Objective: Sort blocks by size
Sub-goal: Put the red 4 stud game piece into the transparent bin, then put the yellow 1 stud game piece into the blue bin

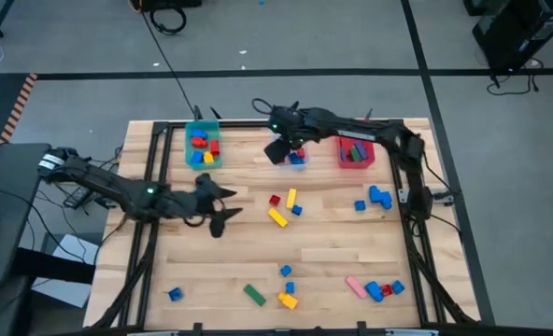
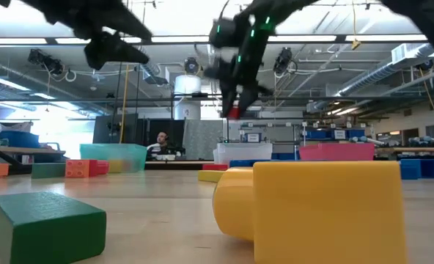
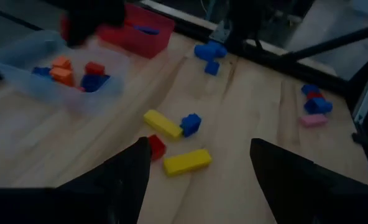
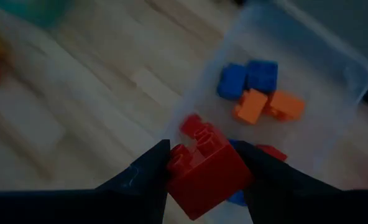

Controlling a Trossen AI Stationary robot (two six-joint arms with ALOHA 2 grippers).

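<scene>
My right gripper (image 4: pixel 206 155) is shut on a red brick (image 4: pixel 202 174) and hangs over the clear bin (image 4: pixel 333 68), which holds blue and orange blocks (image 4: pixel 258 93). In the high view this gripper (image 1: pixel 288 149) is at the far middle of the table, between the teal bin (image 1: pixel 203 146) and the red bin (image 1: pixel 355 152). My left gripper (image 1: pixel 222 203) stands open above the table left of centre. It faces two yellow bars (image 3: pixel 185 160), a small red block (image 3: pixel 156 147) and a blue block (image 3: pixel 190 123), and touches none of them. My right gripper pinches the red brick by two opposite side faces (image 4: pixel 174 168) between its two fingers. The fingers slant steeply down from above. The brick is lifted clear over the clear bin, and its studded face (image 4: pixel 196 140) shows beyond the fingertips.
Loose blocks lie near the table's middle (image 1: pixel 284 207), at the right (image 1: pixel 377 197) and along the near edge: blue (image 1: pixel 175 294), green (image 1: pixel 254 295), yellow-orange (image 1: pixel 287 300), pink (image 1: pixel 355 286) and a blue-red cluster (image 1: pixel 386 290). A dark frame (image 1: pixel 155 126) borders the table.
</scene>
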